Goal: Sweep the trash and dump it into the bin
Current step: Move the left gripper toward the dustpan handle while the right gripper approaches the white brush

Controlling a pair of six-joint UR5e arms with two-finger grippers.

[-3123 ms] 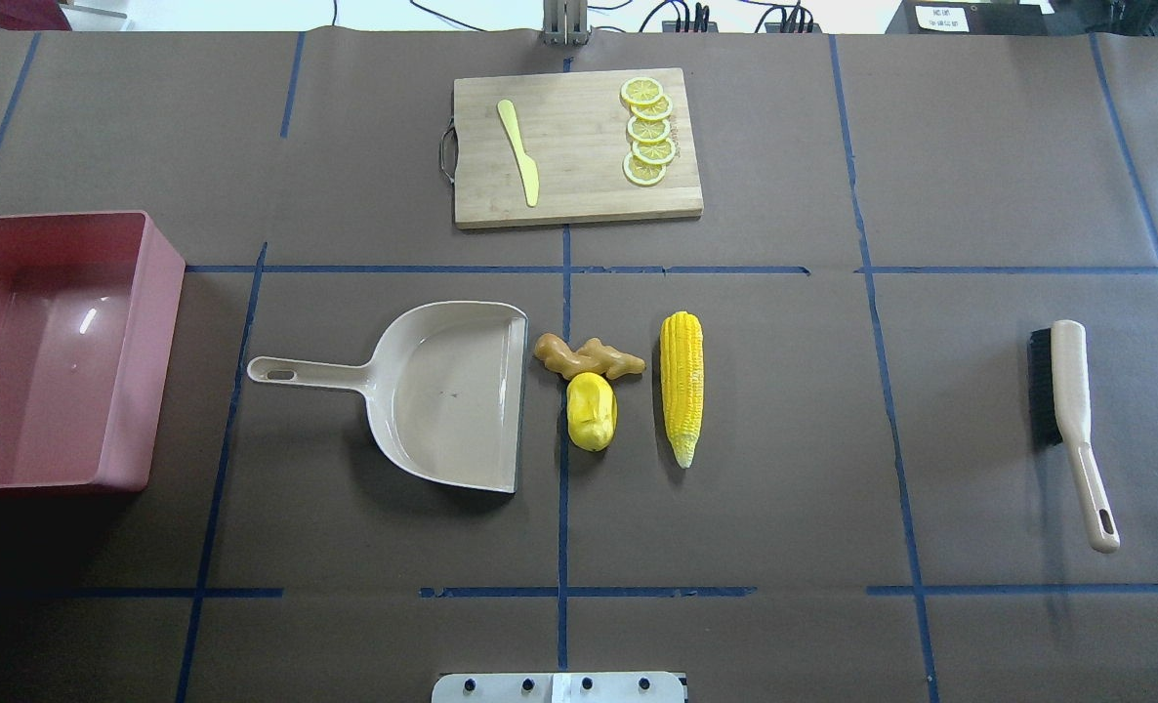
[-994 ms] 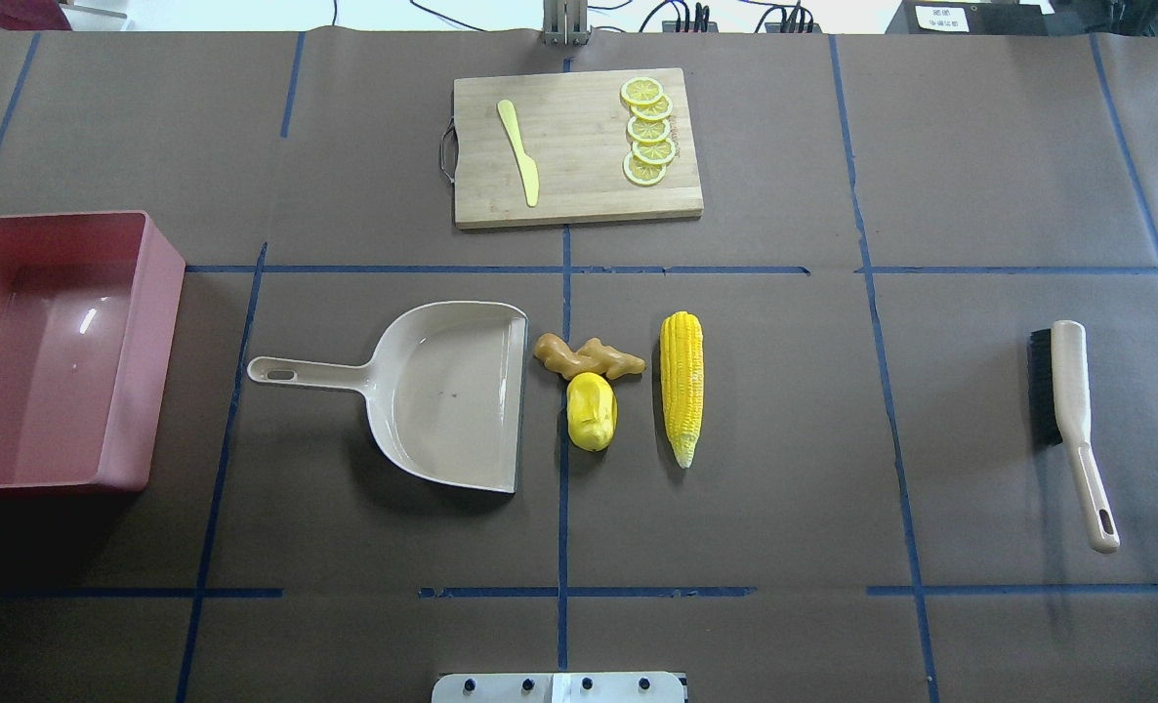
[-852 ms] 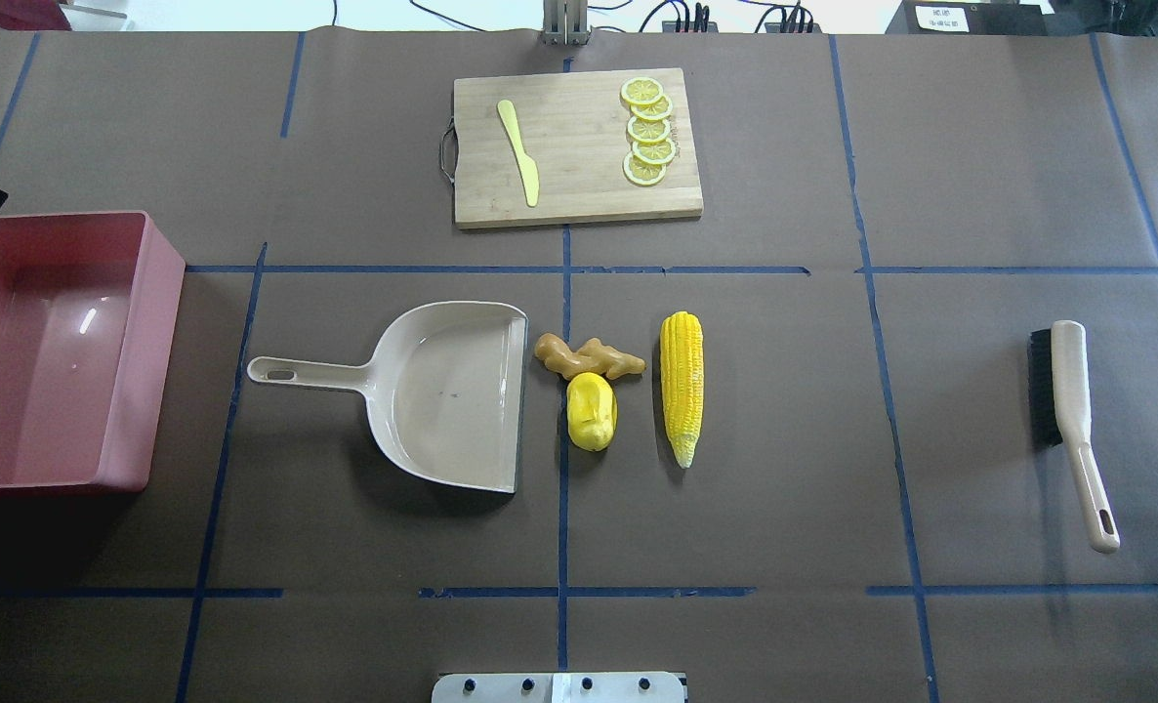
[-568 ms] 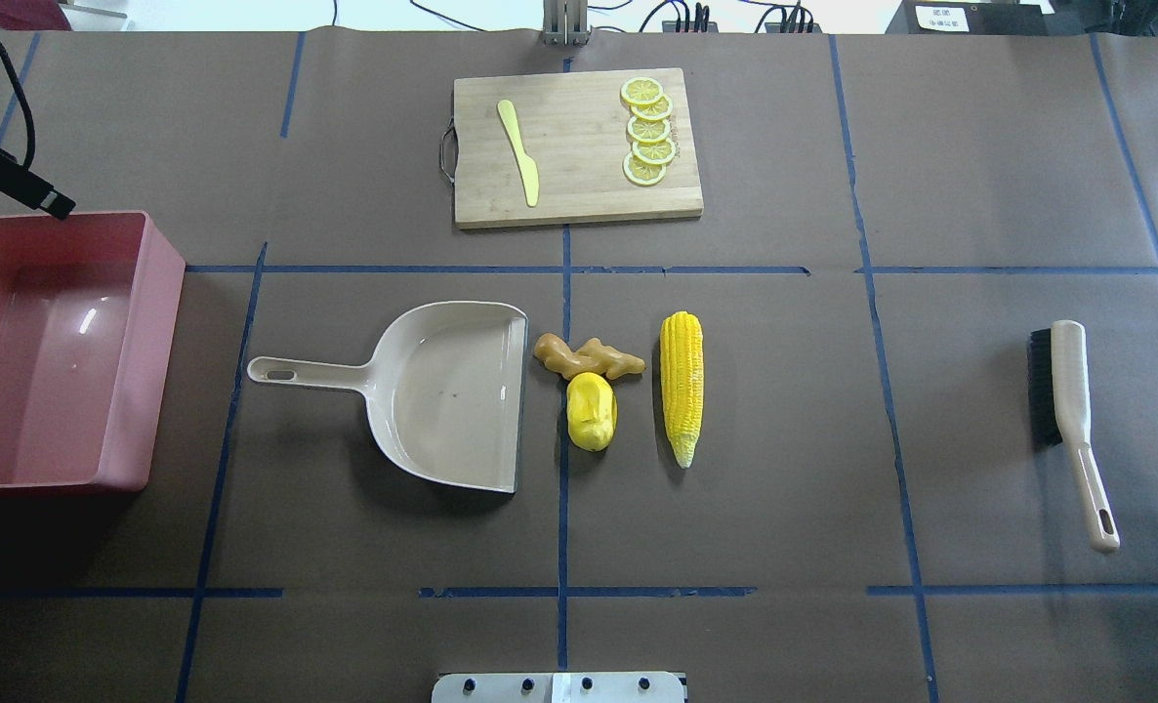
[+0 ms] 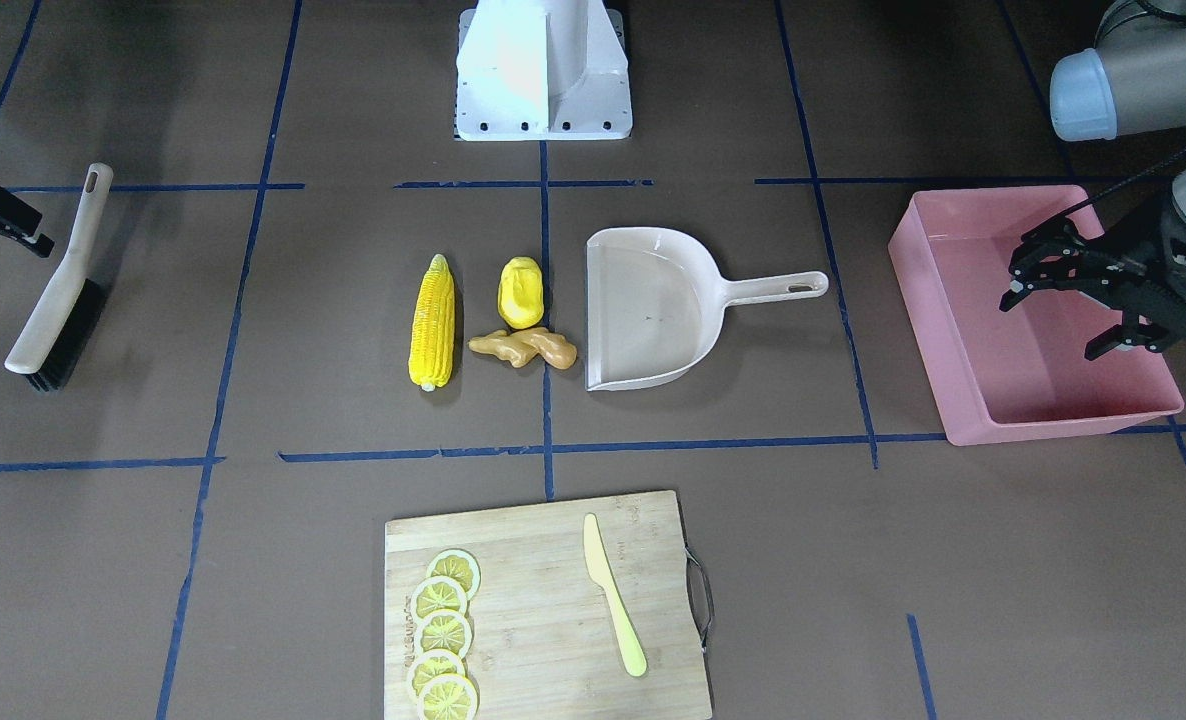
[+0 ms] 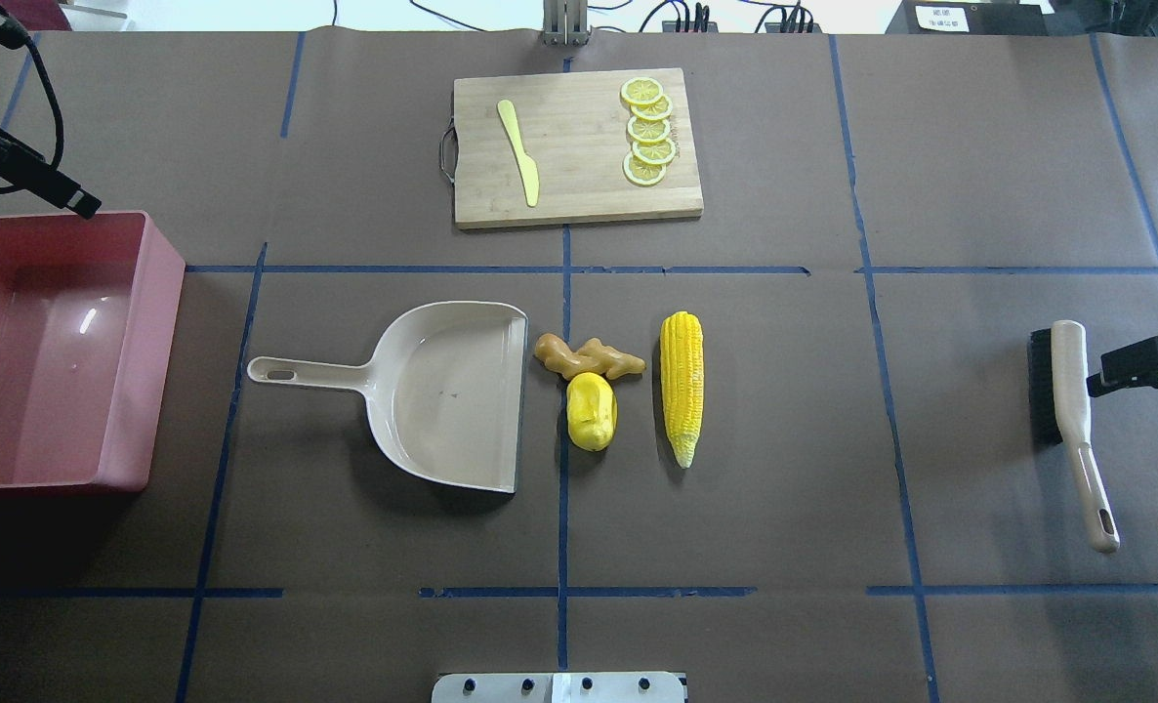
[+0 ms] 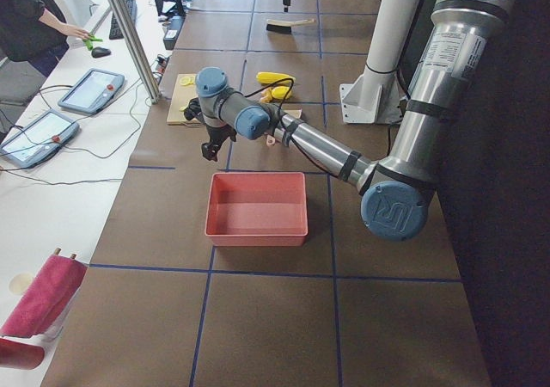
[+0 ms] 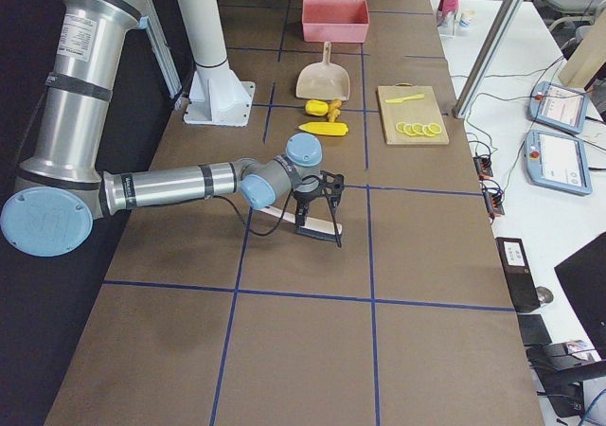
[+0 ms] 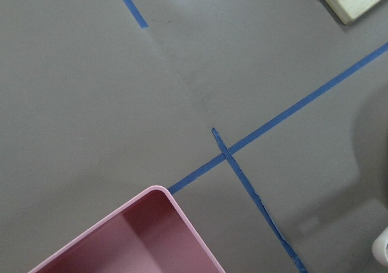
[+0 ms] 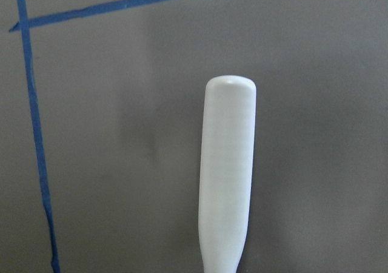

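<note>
The trash lies mid-table: a corn cob, a yellow lumpy vegetable and a tan ginger root. They lie just off the open mouth of a beige dustpan. The pink bin stands at the left edge. My left gripper is open and empty above the bin's far side. My right gripper is open and empty, right beside the beige brush. The right wrist view shows the brush's rounded end straight below.
A wooden cutting board with lemon slices and a pale yellow knife lies at the far middle. Blue tape lines cross the brown table cover. The robot's base plate is at the near edge.
Both arms have come into view. The left gripper moved in from the top left to the bin's far corner. The right gripper moved in from the right edge to beside the brush.
</note>
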